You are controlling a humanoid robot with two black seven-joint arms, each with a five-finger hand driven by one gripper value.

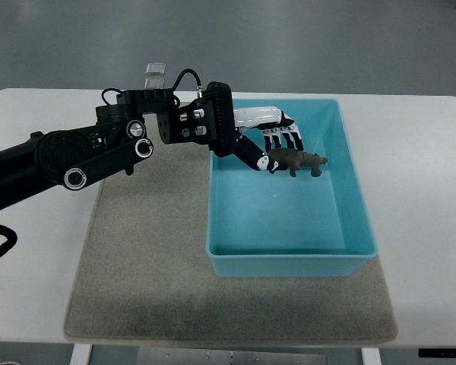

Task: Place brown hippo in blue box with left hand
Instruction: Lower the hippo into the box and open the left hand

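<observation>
Blue box (pixel 289 255) sitting on a grey mat (pixel 137 281), itself laid on a white tabletop (pixel 53 103); box occupying the 3 o'clock half of the mat, far wall close to the mat's 12 o'clock edge. Inside the box, only the brown hippo (pixel 298 161), up in the 12 o'clock half of the well, and the fingers reaching in over the 9 o'clock wall. Cannot tell whether the hippo touches the box floor or hangs above it. Small, dark brown, four-legged figure, lying roughly level with head toward 9 o'clock and rump toward 3 o'clock, legs pointing toward 6 o'clock. Gripped at the head end by the left hand (pixel 270 148), black thumb beneath and white-and-black fingers (pixel 262 115) curled over it. Left arm (pixel 68 160) entering from 9 o'clock, black, crossing the tabletop and the mat's 12 o'clock edge. Blue floor bare across the 6 o'clock half of the box and along the 3 o'clock wall. Mat bare toward 9 and 7 o'clock. Small clear object (pixel 156 68) just beyond the tabletop's 12 o'clock edge, too small to identify.
</observation>
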